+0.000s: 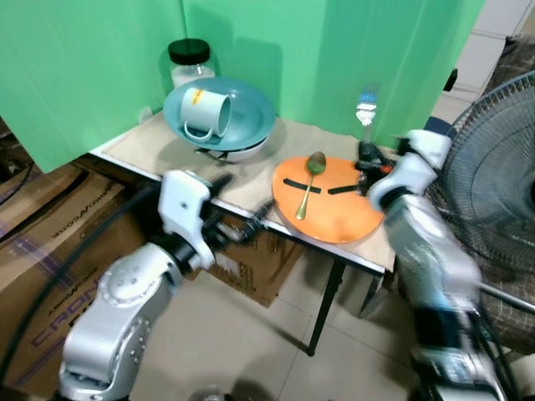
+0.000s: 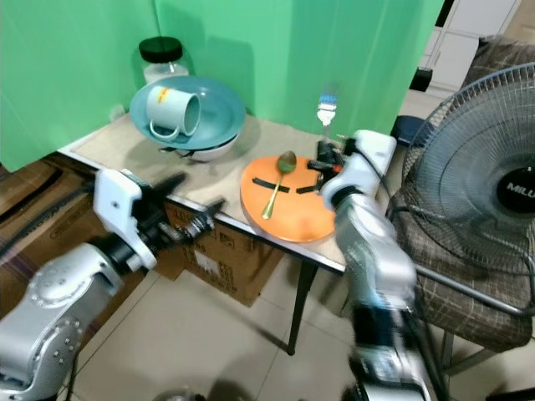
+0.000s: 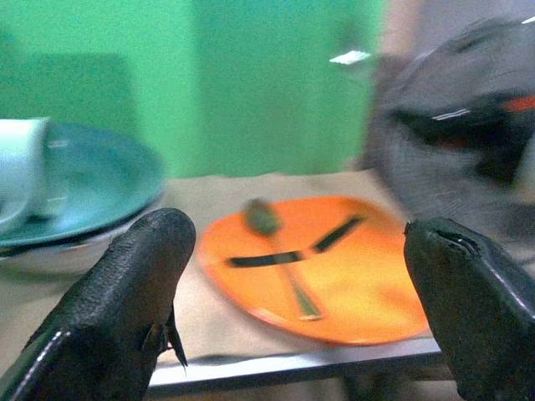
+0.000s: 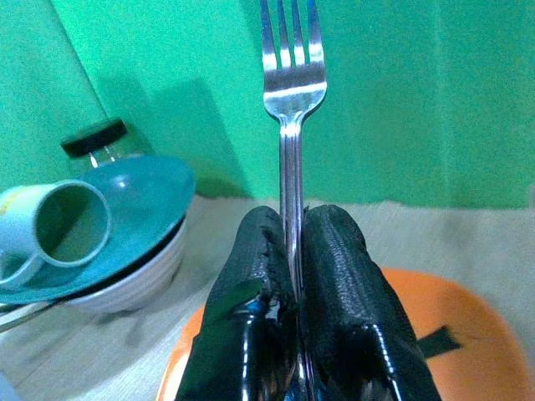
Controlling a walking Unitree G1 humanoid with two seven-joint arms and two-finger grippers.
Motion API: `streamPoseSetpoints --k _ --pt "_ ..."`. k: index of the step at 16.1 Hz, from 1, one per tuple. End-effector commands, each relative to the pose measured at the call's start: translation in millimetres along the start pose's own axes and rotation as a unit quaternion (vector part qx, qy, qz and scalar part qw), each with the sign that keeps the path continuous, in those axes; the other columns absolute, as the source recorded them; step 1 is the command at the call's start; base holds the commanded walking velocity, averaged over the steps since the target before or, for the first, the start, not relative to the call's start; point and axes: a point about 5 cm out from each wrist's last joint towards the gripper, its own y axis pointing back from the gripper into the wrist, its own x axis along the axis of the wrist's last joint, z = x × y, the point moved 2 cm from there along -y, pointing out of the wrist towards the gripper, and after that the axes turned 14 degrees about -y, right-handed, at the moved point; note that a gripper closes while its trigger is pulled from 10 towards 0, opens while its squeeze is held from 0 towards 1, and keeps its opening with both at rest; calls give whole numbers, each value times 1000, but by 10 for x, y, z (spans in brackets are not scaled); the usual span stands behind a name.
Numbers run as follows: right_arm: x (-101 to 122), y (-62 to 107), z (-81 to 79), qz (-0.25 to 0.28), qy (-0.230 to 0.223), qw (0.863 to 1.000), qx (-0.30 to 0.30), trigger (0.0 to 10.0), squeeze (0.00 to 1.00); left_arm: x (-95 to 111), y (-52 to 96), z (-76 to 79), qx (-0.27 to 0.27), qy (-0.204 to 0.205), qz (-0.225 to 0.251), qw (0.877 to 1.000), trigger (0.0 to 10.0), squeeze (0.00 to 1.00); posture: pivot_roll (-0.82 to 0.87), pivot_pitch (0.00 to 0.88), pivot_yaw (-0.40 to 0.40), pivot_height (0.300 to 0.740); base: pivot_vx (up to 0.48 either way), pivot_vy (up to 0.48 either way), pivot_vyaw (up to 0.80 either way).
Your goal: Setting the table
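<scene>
An orange plate (image 1: 334,209) lies at the table's front right with a spoon (image 1: 311,180) and two black strips on it. My right gripper (image 1: 366,159) hovers at the plate's far right edge, shut on a silver fork (image 4: 292,100) held upright with its tines up. The fork (image 1: 365,107) looks blurred above the gripper. My left gripper (image 1: 242,219) sits open just in front of the table's near edge, left of the plate, with nothing between its fingers (image 3: 125,292).
A teal plate (image 1: 242,109) rests on a white bowl (image 1: 238,152) at the back left, carrying a mug (image 1: 206,113) on its side. A black-lidded jar (image 1: 190,60) stands behind. A fan (image 1: 493,167) stands right; cardboard boxes (image 1: 50,251) sit under the table.
</scene>
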Motion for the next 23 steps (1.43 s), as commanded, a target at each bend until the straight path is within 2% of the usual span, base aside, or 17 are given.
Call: streamPoseSetpoints --k 1,2,3,6,7,11,12,13,15,20,23 --pt "28 83 -43 2 9 1000 15 0 0 1 46 -45 24 -23 -19 999 10000 0 109 0 -6 740 0 0 0" --pt "29 132 -36 4 16 1000 17 0 0 4 63 -48 30 -27 -22 999 10000 0 107 0 -3 740 0 0 0" --pt "19 327 -45 11 17 999 29 0 0 -27 139 6 47 -26 -36 998 10000 0 103 0 1 740 0 0 0" --pt "-37 442 -60 7 20 999 30 0 0 -138 202 23 63 -32 -60 996 10000 0 95 0 0 740 0 0 0" --pt "-40 467 -50 11 27 999 19 10000 0 -148 202 15 75 -38 -65 994 10000 0 90 0 -1 740 0 0 0" --pt "-32 501 -56 21 45 999 7 10000 0 -177 221 47 82 -55 -76 992 10000 0 86 0 -3 740 0 0 0" --pt "-75 516 -63 13 50 999 -1 10000 0 -197 223 29 103 -53 -78 990 10000 0 80 0 -4 740 0 0 0" --pt "-106 533 -76 5 48 999 -1 10000 0 -197 192 9 120 -55 -79 988 10000 0 82 0 2 740 0 0 -800" --pt "-85 546 -103 7 55 998 8 10000 0 -156 106 28 112 -59 -66 990 10000 0 86 0 -2 740 0 0 -800" --pt "-17 525 -120 23 60 998 8 10000 0 -170 113 26 112 -69 -68 989 10000 0 89 0 0 740 0 0 -800" --pt "-100 506 -99 0 73 997 -2 10000 0 -207 116 -28 123 -65 -79 987 10000 0 92 0 4 740 0 0 -800"
